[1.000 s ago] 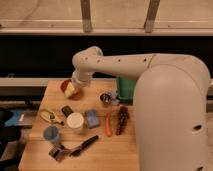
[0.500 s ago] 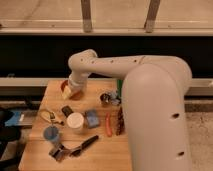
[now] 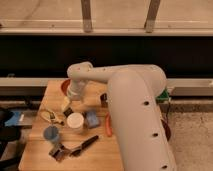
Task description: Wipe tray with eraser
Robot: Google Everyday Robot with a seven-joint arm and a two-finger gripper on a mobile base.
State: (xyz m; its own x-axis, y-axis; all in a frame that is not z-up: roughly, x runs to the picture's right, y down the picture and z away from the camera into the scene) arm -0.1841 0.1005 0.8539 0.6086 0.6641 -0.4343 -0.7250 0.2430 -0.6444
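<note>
No words, numbers or signs can be read here. The big white arm [image 3: 135, 100] looks plain. So does the gripper [image 3: 67, 105], low over the left part of the wooden table [image 3: 52, 92], just behind the white cup [image 3: 75, 121]. The cup and the blue block [image 3: 91, 118] look plain too.

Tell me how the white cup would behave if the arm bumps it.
The white cup stands upright and looks small, so it is probably light: a nudge would likely slide or tip it. Being round, it may roll once down. The open gripper hangs just up-left of it.
</note>
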